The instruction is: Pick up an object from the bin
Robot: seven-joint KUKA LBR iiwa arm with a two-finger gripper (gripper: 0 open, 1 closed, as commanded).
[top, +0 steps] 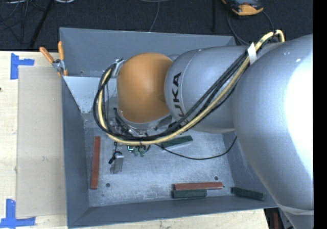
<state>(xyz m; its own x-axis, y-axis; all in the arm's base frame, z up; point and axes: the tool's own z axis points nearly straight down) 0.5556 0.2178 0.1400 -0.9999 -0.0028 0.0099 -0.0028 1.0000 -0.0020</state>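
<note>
Approach step: claw (pixel 116 163) low near bin's (pixel 76 197) left wall, beside brown stick (pixel 95 162); its opening unreadable. Next, probably: straddle stick, close.

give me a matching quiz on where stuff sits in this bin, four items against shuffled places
Things:
1 red-brown bar pointing up-down
2 red-brown bar lying sideways
3 lone dark green bar
4 pincer

Places:
a lower right corner of the bin
b just right of the up-down bar
c along the left wall
d by the near wall, beside a second dark green bar

Pairs: 1-c, 2-d, 3-a, 4-b
</note>
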